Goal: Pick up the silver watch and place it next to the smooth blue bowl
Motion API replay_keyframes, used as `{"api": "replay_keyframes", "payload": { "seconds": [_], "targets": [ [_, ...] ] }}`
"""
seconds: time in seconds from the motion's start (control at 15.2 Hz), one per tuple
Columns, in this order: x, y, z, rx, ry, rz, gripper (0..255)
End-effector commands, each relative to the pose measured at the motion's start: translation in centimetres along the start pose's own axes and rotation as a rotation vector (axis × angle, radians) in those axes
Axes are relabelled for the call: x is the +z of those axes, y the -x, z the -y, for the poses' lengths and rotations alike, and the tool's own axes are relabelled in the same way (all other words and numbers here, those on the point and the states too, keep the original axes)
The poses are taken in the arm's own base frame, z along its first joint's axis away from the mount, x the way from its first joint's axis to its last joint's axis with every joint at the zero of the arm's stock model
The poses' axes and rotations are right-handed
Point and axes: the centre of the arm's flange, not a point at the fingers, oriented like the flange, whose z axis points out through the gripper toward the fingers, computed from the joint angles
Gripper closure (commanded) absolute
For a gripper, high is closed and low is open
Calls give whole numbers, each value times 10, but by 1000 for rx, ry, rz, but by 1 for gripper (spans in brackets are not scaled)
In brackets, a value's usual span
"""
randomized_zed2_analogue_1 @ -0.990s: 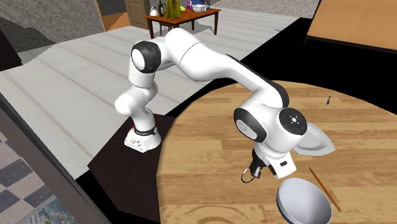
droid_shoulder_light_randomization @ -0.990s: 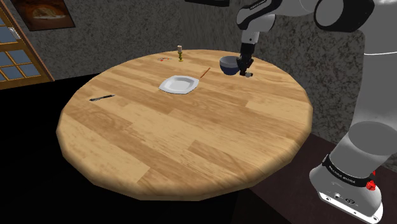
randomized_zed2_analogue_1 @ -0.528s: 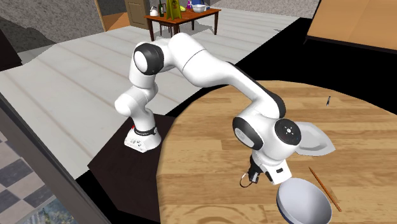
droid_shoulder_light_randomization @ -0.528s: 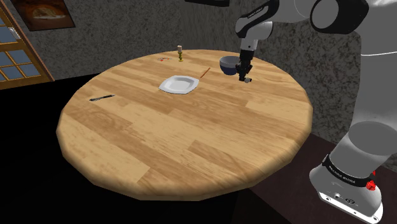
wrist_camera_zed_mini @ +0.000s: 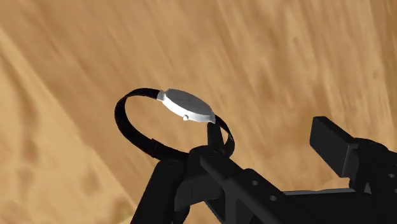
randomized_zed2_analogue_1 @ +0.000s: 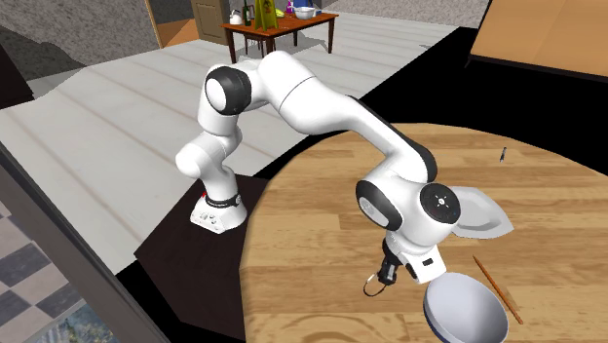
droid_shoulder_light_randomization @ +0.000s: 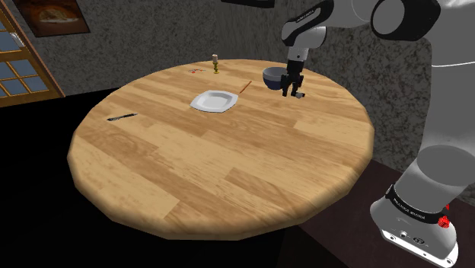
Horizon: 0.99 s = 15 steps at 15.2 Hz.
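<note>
The end effector (wrist_camera_zed_mini: 267,146) was found spread, its fingers (wrist_camera_zed_mini: 334,146) standing apart and pinching nothing, low over the round wooden worktop (droid_shoulder_light_randomization: 228,175). The silver watch (wrist_camera_zed_mini: 188,107), a pale case on a dark looped strap, stood on edge directly ahead of the fingers and appeared to rest on the worktop. Its strap crossed the tip of one finger, and it could not be determined whether it touched that finger or merely passed behind it. In the shoulder view the watch (droid_shoulder_light_randomization: 299,95) lay just beside the blue bowl (droid_shoulder_light_randomization: 272,76), on the side toward that view's right and apart from its wall. In my judgement the placement was essentially made, with only the withdrawal outstanding. The principal risk was a snag: if the strap sat against or over the fingertip, a sideways or tilted retreat would drag the watch away from the bowl or tip it flat. A straight lift along the fingers would reduce this. A secondary risk was the arm's wrist knocking the bowl, which sat close by. Count on the worktop: one watch, one bowl, one white plate (droid_shoulder_light_randomization: 213,100), one thin stick (droid_shoulder_light_randomization: 244,87) between plate and bowl, one dark pen-like item (droid_shoulder_light_randomization: 122,117) well apart, one small bottle (droid_shoulder_light_randomization: 215,64) and one small reddish object (droid_shoulder_light_randomization: 196,70) too small to identify.
</note>
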Motion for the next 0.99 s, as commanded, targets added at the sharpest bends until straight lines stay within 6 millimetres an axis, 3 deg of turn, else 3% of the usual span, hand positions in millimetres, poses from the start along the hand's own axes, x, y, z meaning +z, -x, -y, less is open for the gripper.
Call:
{"api": "replay_keyframes", "payload": {
  "seconds": [0.0,0.2,0.46,0.92],
  "targets": [
    [0,0,0,0,0,0,0],
    [0,0,0,0,0,0,0],
    [-50,0,0,0,0,0,0],
    [-50,0,0,0,0,0,0]
  ]
}}
